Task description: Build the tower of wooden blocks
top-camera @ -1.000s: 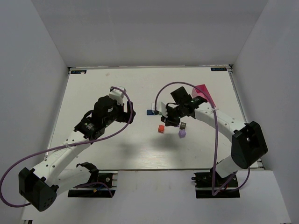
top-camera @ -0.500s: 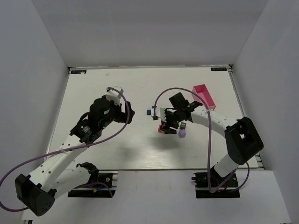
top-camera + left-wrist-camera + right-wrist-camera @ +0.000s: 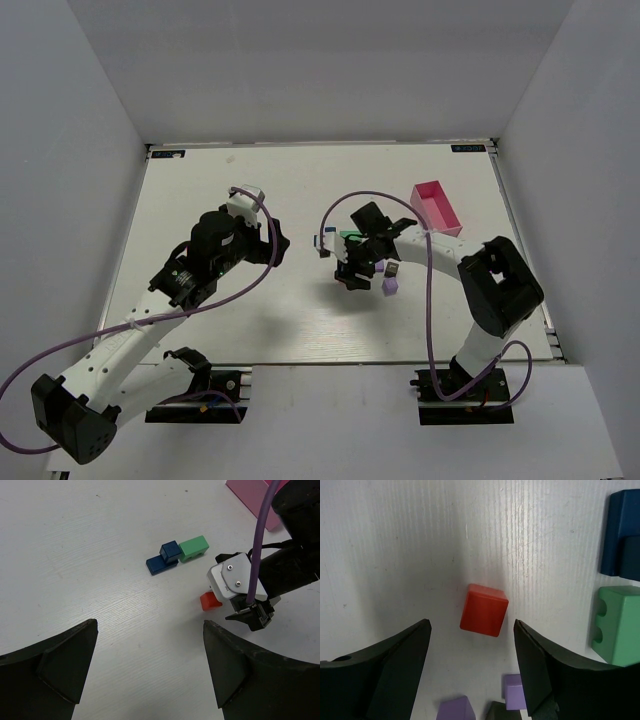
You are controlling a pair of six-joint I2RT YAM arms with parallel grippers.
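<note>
A red block [image 3: 484, 610] lies on the white table between the open fingers of my right gripper [image 3: 472, 625], which hangs just above it; the fingers do not touch it. The gripper also shows in the top view [image 3: 352, 272], where it covers the red block. The block shows in the left wrist view [image 3: 210, 600]. A blue block [image 3: 620, 532] with a smaller blue one on top and a green block [image 3: 619, 625] lie just beyond. Two purple blocks [image 3: 456, 711] and a dark block [image 3: 496, 713] lie near the right wrist. My left gripper [image 3: 277, 245] is open and empty, left of the blocks.
A pink tray [image 3: 437, 207] stands at the back right of the table. The lilac block [image 3: 390, 286] and dark block [image 3: 393, 269] sit just right of the right gripper. White walls enclose the table [image 3: 200, 200] on three sides.
My right gripper has come down and opened wider over the red block, with its fingers on either side of it. My left arm drew back slightly, then stayed.
</note>
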